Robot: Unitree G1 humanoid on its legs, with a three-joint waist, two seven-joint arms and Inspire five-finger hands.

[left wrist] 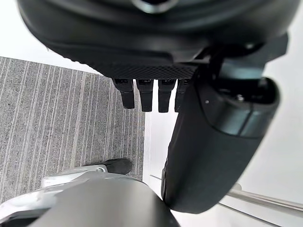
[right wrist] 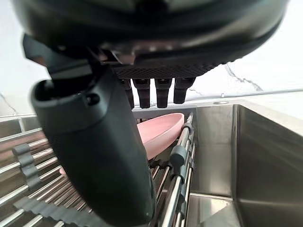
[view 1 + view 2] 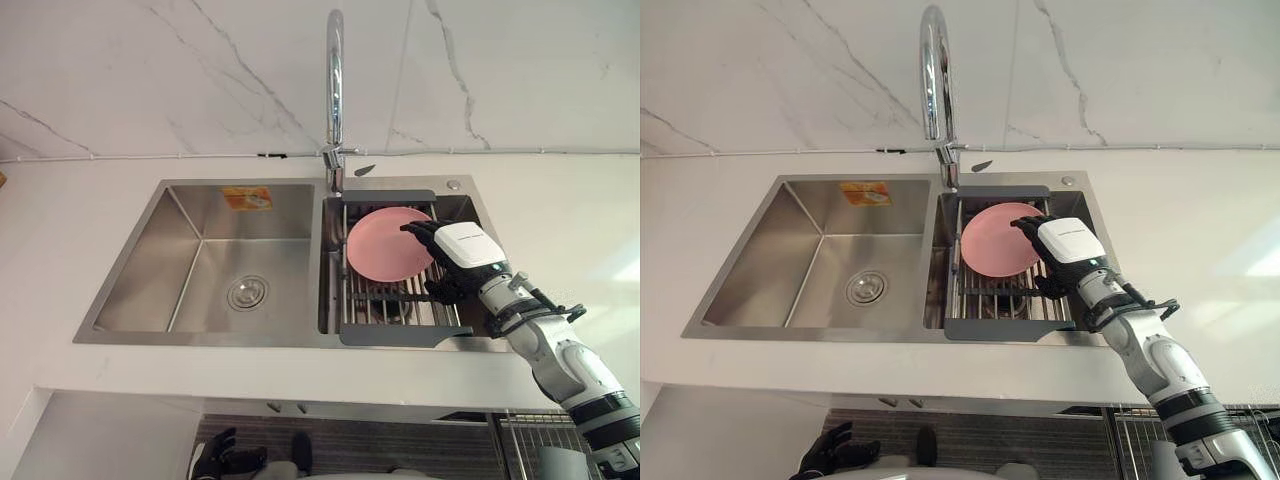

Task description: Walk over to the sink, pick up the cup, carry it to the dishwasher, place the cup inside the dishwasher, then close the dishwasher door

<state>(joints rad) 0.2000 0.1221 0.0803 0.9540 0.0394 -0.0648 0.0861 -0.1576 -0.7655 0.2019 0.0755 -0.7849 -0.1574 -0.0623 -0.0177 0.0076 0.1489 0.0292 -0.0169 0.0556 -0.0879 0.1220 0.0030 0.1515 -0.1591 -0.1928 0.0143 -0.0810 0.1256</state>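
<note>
**Reach with nothing grasped**

Hovering right hand over rack in sink, fingers straight and released. Showing, from head, pink plate just beside fingertips; from right wrist, plate resting on rack bars. Hanging left hand low, fingers relaxed.

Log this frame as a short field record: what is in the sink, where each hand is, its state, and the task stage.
sink: two steel basins, drain in the left one
rack: grey, across the right basin, holding a pink plate
right hand: open, over the rack at the plate's right edge; contact unclear
left hand: open, low below the counter
stage: nothing lifted yet
</note>
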